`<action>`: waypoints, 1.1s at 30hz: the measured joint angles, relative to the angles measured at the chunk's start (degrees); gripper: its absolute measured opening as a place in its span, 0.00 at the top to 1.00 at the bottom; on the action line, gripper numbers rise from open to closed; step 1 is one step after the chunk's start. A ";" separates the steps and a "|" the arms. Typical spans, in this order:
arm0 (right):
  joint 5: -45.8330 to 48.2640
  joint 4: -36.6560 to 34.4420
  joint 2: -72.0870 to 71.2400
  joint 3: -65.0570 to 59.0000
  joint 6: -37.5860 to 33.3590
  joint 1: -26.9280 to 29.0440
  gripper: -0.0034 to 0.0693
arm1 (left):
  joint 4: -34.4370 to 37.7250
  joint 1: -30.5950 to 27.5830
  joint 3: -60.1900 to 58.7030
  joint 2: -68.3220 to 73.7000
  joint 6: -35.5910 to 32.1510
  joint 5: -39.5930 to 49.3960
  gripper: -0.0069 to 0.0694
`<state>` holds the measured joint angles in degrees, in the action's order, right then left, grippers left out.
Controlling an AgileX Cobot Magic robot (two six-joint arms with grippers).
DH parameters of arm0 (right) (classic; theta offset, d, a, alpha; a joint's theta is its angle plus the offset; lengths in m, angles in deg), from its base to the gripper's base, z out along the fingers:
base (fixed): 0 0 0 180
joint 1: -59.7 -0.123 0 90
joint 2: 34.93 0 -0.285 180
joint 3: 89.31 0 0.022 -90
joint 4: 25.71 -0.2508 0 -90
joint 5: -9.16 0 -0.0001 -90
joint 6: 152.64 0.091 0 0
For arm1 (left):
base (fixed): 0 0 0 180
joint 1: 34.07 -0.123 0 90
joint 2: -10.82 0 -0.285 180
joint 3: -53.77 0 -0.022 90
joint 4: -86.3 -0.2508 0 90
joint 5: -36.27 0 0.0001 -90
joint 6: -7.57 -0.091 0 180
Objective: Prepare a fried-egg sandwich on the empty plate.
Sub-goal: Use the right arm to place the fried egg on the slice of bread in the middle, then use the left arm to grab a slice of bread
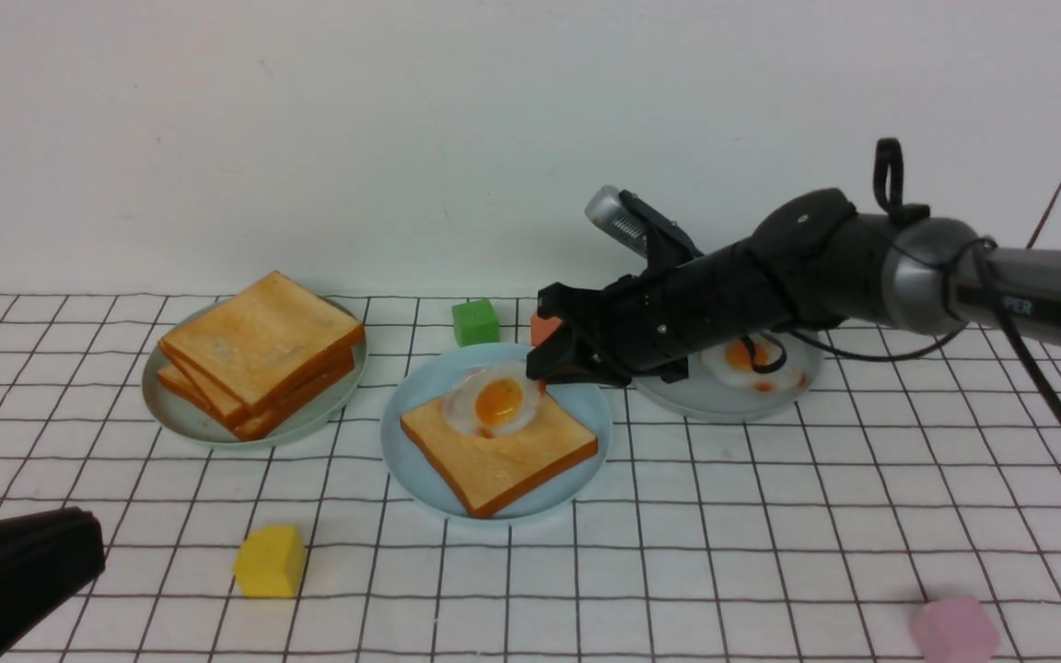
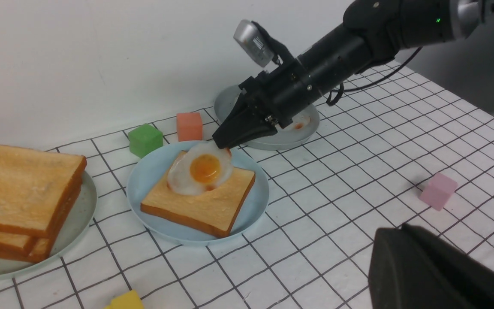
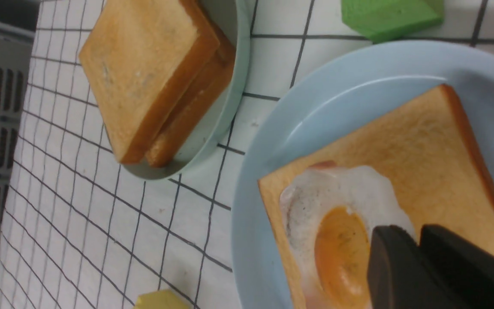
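Right gripper [image 1: 542, 372] is pinching the egg [image 1: 494, 402] at its far edge, over the toast [image 1: 507, 456] on the plate [image 1: 560, 497]; green cube [image 1: 475, 322] sitting beyond.

Egg [image 1: 492, 402] on toast [image 1: 512, 460] on plate [image 1: 415, 479]

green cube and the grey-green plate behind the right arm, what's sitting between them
A small orange-pink cube sits on the checked cloth between the small green cube and the round grey-green plate, clearest in the left wrist view.
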<state>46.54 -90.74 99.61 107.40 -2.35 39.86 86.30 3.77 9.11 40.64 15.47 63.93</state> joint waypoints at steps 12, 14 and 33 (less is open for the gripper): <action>3.48 4.12 0.24 0.00 0.20 0.80 0.28 | 0.00 0.00 0.00 0.00 0.20 0.51 0.92; 5.12 7.84 -1.15 0.00 1.69 1.74 0.26 | 0.00 0.00 0.00 0.33 1.54 1.67 0.92; 21.96 53.34 -48.69 -19.19 23.89 -4.77 0.96 | -16.24 -6.39 21.30 46.80 16.33 12.49 0.93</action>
<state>68.50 -37.40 50.92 88.21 21.54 35.09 70.06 -2.61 30.41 87.43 31.80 76.43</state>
